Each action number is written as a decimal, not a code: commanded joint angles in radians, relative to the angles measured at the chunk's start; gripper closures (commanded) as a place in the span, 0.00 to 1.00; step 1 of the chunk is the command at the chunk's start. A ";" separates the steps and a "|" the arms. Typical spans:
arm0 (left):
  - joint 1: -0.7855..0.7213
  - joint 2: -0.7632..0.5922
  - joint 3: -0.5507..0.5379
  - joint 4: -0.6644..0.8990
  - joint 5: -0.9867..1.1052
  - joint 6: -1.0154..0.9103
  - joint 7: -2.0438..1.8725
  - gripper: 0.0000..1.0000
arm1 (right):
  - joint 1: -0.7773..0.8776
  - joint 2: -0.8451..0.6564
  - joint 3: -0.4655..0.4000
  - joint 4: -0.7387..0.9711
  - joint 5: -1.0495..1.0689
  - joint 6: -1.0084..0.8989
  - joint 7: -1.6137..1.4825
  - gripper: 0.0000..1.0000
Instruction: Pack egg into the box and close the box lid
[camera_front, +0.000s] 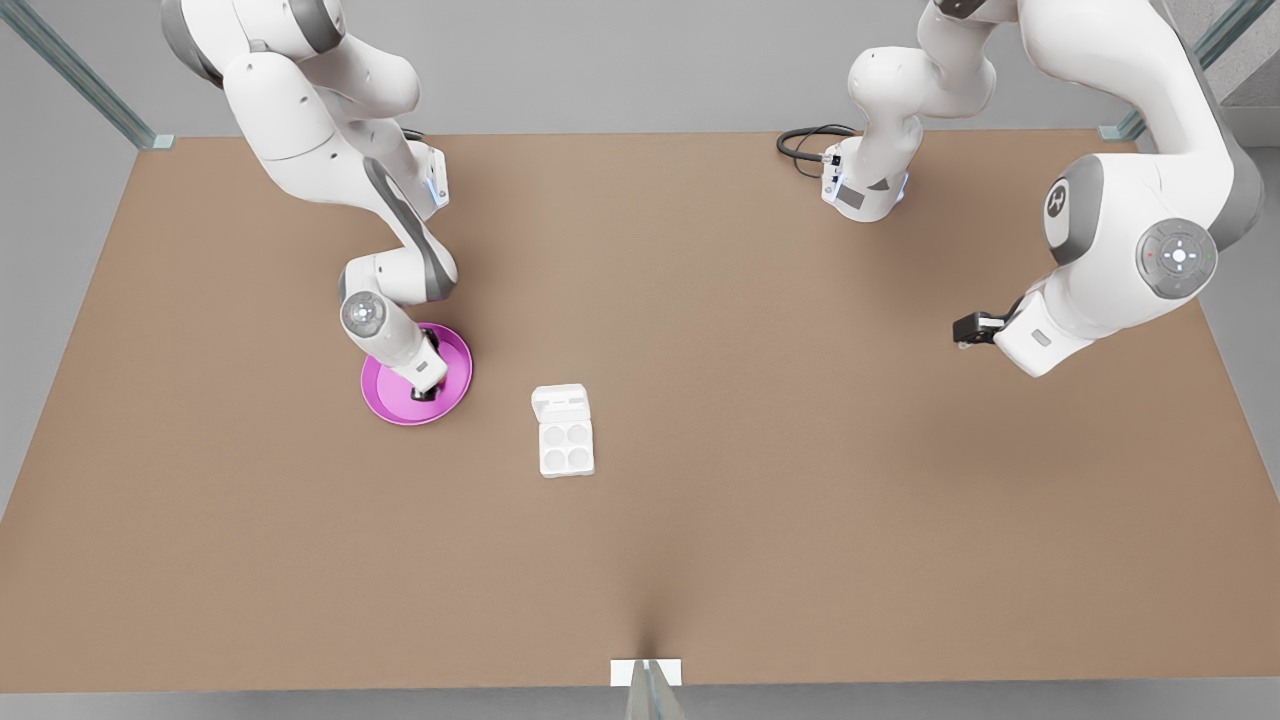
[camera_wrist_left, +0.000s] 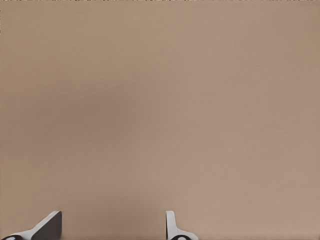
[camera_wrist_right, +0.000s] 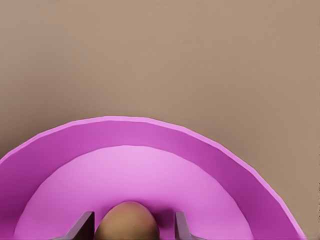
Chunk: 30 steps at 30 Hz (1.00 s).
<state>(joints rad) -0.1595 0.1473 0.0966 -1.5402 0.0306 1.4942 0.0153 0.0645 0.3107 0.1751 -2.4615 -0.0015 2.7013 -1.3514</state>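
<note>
The right pincer (camera_wrist_right: 131, 227) is down in the pink plate (camera_wrist_right: 60, 150), fingers spread narrowly either side of the egg (camera_wrist_right: 127, 220) to grasp it. The box (camera_front: 565, 445) waits nearby, box lid (camera_front: 560, 402) open. The left pincer (camera_wrist_left: 112, 226) idles, parted, over bare tabletop (camera_wrist_left: 160, 100).

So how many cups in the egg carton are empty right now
4: all four cups of the egg carton sit empty in a two-by-two grid. The one egg visible lies on the pink plate, between the right gripper's open fingers.

Open carton (camera_front: 564, 431) sits unobstructed at frame centre, bare table (camera_front: 800, 520) all around; right gripper (camera_front: 425, 388) crowds the pink plate (camera_front: 385, 400) at left.
</note>
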 joint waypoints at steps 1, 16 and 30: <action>0.000 0.000 0.000 0.000 0.000 0.001 0.000 0.00 | -0.002 0.001 0.001 -0.001 -0.002 0.000 0.000 0.39; 0.000 0.006 0.002 0.000 0.002 0.001 0.000 0.00 | -0.008 0.008 0.000 0.021 0.000 0.003 0.000 0.43; 0.000 0.005 0.006 0.000 0.002 0.001 -0.002 0.00 | -0.019 0.022 0.000 0.025 0.000 0.014 0.000 0.44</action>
<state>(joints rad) -0.1595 0.1519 0.1027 -1.5401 0.0321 1.4969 0.0142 0.0460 0.3342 0.1749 -2.4360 -0.0014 2.7163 -1.3513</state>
